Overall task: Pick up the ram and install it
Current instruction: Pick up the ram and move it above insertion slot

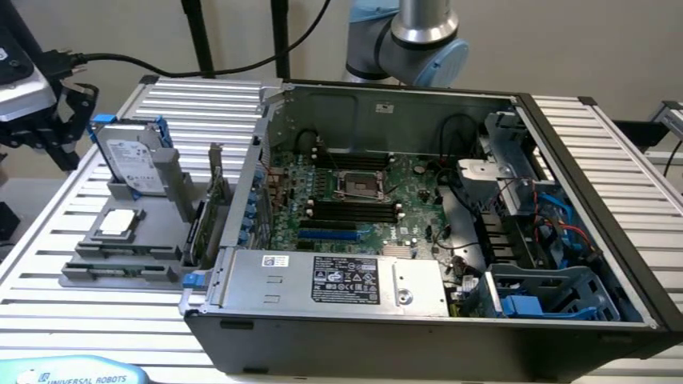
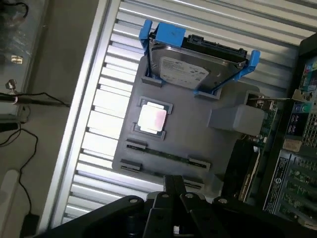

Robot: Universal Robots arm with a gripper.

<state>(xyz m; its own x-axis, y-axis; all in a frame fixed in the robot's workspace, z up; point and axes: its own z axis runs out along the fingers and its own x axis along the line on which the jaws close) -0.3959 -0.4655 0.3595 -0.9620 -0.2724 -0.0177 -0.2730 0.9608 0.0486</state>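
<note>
Currently the black metal gripper (image 2: 174, 184), fingers pressed together and empty, is hovering above the grey plastic fixture (image 2: 195, 139). The thin green ram stick (image 2: 166, 155) is seemingly lying along the fixture's six o'clock edge in the exterior view.

1 HDD (image 1: 133, 164), 1 CPU (image 1: 117, 222), 1 PC case (image 1: 353, 340)

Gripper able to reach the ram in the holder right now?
Likely yes. The ram sits in the gray holder with its top edge bare; the hard drive and CPU stand apart from it. The gripper hangs above, nothing between, though its jaws are shut.
</note>
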